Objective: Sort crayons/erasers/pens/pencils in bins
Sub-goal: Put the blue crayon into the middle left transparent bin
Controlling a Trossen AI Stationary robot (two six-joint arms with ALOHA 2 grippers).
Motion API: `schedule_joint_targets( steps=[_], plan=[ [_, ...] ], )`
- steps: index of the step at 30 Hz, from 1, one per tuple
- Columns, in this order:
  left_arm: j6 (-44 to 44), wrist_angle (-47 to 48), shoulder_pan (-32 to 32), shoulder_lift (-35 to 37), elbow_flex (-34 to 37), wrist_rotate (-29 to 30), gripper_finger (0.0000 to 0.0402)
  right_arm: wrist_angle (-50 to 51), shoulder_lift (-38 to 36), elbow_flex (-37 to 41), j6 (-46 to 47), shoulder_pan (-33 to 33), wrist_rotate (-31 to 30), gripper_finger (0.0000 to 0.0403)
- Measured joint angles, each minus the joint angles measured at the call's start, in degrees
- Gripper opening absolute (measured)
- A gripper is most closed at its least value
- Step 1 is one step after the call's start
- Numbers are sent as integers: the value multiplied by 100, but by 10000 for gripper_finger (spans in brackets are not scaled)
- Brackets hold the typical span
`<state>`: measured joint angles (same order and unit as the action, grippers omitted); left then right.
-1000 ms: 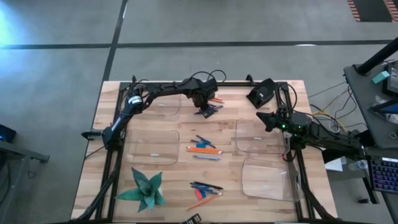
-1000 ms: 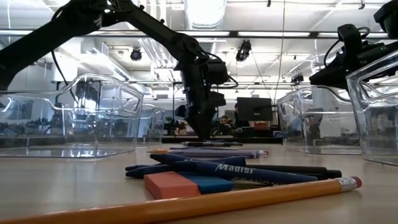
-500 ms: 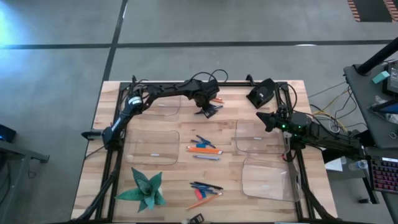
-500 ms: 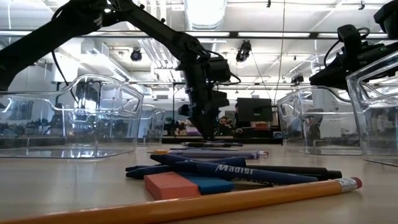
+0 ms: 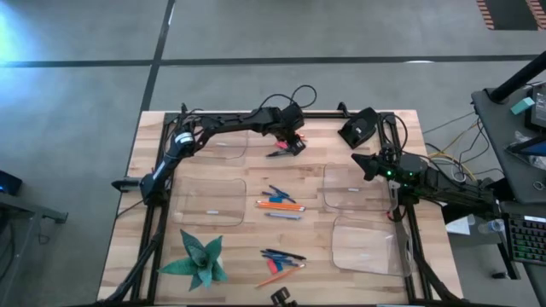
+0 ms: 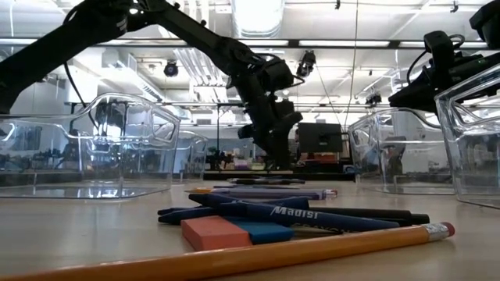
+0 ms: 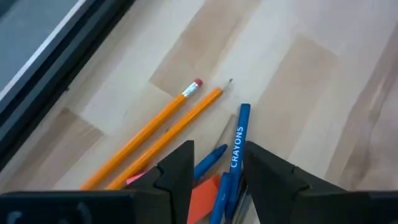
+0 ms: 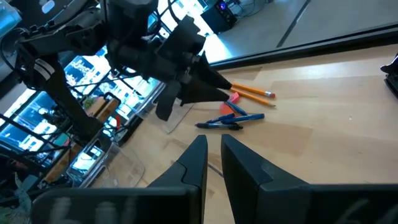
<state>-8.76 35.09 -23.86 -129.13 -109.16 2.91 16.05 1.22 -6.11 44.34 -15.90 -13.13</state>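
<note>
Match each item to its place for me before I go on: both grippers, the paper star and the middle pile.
Items:
1. left gripper
2. right gripper
3. green paper star
4. middle pile of pencils and pens

Places:
A. near left corner of the table
B. above the far pile, jaws apart
C. at the far edge of a right-side bin
D. table's middle, between the bins

Pairs: 1-B, 2-C, 3-A, 4-D
</note>
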Motion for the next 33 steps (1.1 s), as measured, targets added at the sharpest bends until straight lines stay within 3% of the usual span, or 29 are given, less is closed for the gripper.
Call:
schedule_joint_targets(
  steps=[10,15,18,22,33],
  plan=[
    [-139,-1,0,1,0,62,123,-6,-1,2,-190,1,-85,38],
    [-197,239,-2,58,0,-791,123,-181,-1,0,-444,0,-681,38],
    [-716,327,24,93,-6,-1280,123,-290,1,2,-455,0,-886,38],
    [-1107,557,74,93,-7,-1304,123,-706,1,2,-493,0,-1239,38],
    [-1279,1093,306,93,2,-1339,123,-1206,1,1,-538,0,-1246,38]
  ],
)
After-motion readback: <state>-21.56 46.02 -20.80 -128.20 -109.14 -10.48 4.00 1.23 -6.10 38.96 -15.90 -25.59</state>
